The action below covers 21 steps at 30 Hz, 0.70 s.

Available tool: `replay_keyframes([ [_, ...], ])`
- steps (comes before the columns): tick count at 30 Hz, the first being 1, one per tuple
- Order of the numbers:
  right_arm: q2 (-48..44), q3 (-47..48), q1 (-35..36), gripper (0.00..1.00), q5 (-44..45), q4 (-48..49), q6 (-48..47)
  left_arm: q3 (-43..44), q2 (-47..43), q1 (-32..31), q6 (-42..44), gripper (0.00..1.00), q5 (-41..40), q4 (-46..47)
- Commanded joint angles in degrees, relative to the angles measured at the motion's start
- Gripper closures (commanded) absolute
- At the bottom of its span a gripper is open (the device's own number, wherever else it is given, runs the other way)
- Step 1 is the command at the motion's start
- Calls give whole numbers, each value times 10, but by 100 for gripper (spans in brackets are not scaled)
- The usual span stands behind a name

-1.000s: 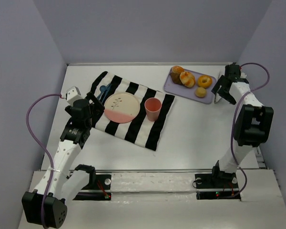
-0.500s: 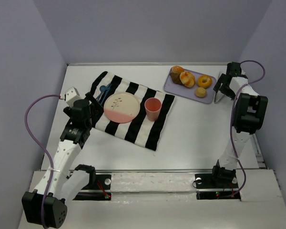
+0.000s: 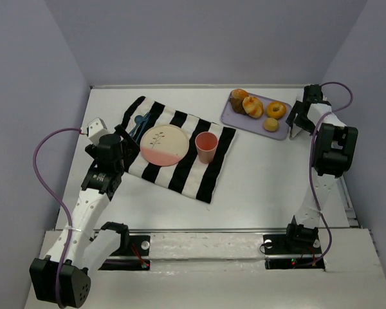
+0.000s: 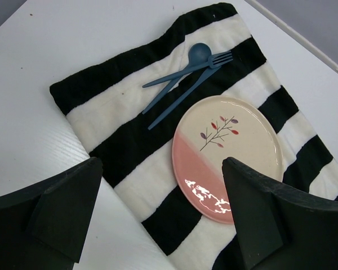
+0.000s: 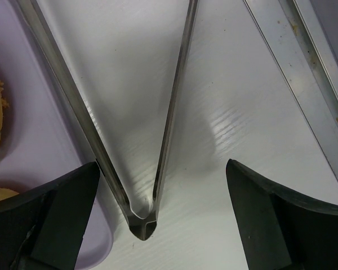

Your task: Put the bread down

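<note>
The bread (image 3: pixel 271 124) is a small pale-yellow ball at the near right corner of the lavender tray (image 3: pixel 230 116). My right gripper (image 3: pixel 300 121) hangs open just right of the tray. In the right wrist view its open jaws (image 5: pixel 162 166) straddle a pair of metal tongs (image 5: pixel 174 112) lying on the table, with the hinge end (image 5: pixel 142 225) between the fingers. The tray's edge (image 5: pixel 45 169) shows at the left there. My left gripper (image 3: pixel 125 138) is open and empty over the striped cloth, left of the plate; it also shows in the left wrist view (image 4: pixel 162 163).
An orange ring doughnut (image 3: pixel 276 109) and larger brown buns (image 3: pixel 248 103) share the tray. A pink-and-cream plate (image 3: pixel 163 145), a pink cup (image 3: pixel 206 147) and blue cutlery (image 4: pixel 186 73) lie on the black-and-white cloth (image 3: pixel 180 174). The right wall stands close beside the right arm.
The right arm has folded in and its gripper has shifted slightly toward the far side beside the tray. The left arm has not moved.
</note>
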Motion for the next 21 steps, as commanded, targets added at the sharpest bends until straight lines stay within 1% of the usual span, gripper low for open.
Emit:
replay_keyframes([
  [1,-23,26,-2,0,5,14,-21,23,4,3,-3,1,-19,17],
  [10,29,39,-2,0,-6,12,-22,25,3,3,-1,1,-20,16],
  [14,62,58,-2,1,-12,7,-22,27,1,3,-2,1,-22,13],
  [21,133,142,-19,2,-17,-19,-36,26,3,3,-2,1,-24,13],
])
